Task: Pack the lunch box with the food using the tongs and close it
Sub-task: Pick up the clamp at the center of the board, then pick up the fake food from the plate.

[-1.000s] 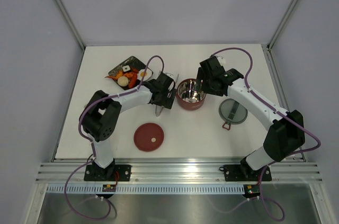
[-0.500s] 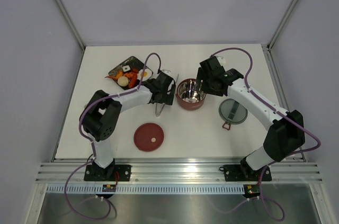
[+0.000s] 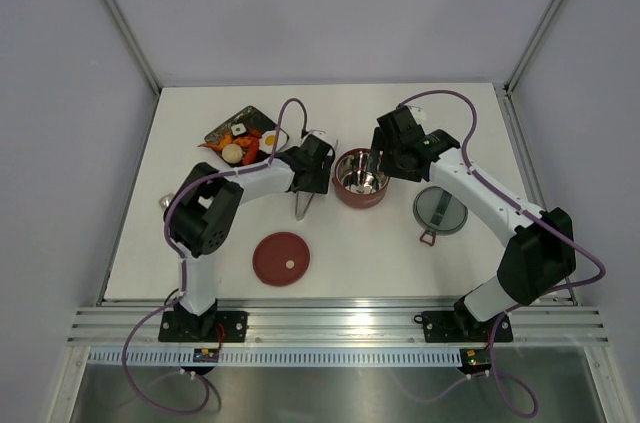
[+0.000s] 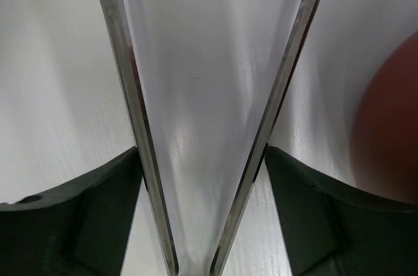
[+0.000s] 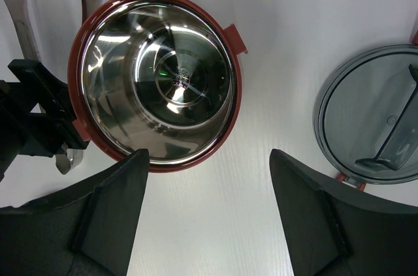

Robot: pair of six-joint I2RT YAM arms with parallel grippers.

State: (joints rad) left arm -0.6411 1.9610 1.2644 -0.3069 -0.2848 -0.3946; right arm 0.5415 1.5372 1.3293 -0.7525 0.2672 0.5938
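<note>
The silver tongs lie flat on the table just left of the lunch box, a dark-red pot with a bare steel inside. My left gripper straddles the tongs low down. In the left wrist view its black fingers press on the outer sides of the two tong arms, near the narrow end of the V. My right gripper hangs open over the table at the lunch box's near rim, nothing between its fingers. The food sits on a black tray at the back left.
A dark-red round lid lies near the front, left of centre. A grey see-through lid with a handle lies right of the pot. The black tray stands close behind the left arm. A small silver object lies at the table's left.
My left gripper has drawn its fingers in against the tongs' arms, and the left arm's elbow has shifted right. The right arm and the pot have stayed put.
</note>
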